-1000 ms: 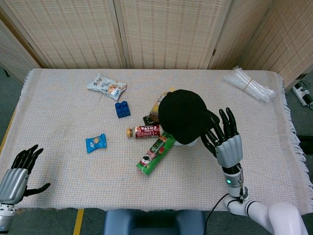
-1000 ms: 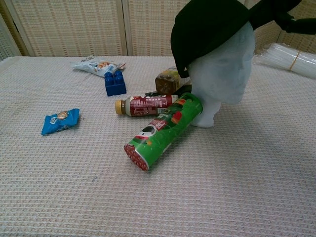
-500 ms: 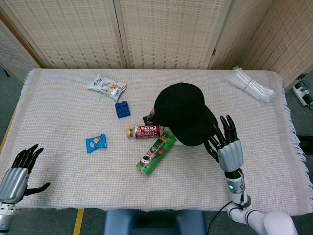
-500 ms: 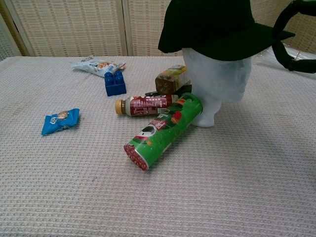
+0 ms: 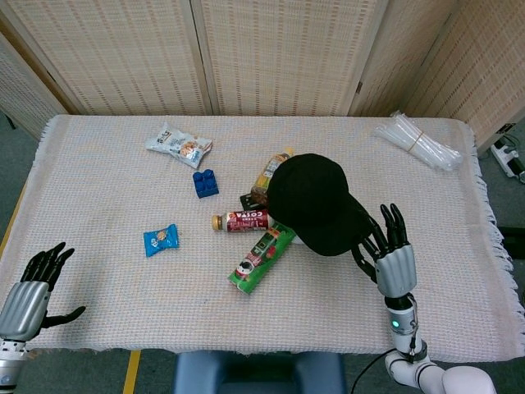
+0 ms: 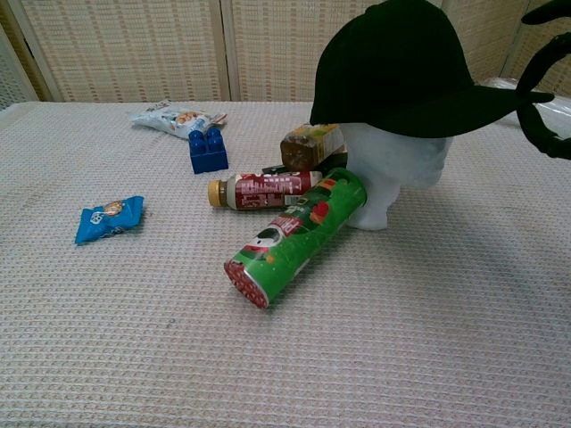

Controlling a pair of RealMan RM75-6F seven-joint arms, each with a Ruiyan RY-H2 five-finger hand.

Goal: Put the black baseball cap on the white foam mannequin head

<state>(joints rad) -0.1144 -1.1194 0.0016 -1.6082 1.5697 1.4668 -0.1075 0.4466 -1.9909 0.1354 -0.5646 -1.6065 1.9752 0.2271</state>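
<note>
The black baseball cap (image 6: pixel 401 62) sits on the white foam mannequin head (image 6: pixel 393 169), brim pointing right. From above the cap (image 5: pixel 316 201) covers the head completely. My right hand (image 5: pixel 392 256) is just right of the brim tip, fingers partly closed, holding the brim; its dark fingers (image 6: pixel 540 134) show at the right edge of the chest view, at the brim. Far off at the table's front left corner, my left hand (image 5: pixel 33 283) stays open and empty.
A green snack tube (image 6: pixel 294 236) lies against the head's base, with a red-labelled bottle (image 6: pixel 263 189) and a brown packet (image 6: pixel 310 145) behind it. A blue brick (image 5: pixel 205 182), blue sachet (image 5: pixel 161 239), snack bag (image 5: pixel 179 144) and clear plastic bundle (image 5: pixel 417 139) lie around.
The cap has dropped lower and levelled out on the mannequin head. My right hand has moved down with the brim toward the table's front edge. The left hand has not moved.
</note>
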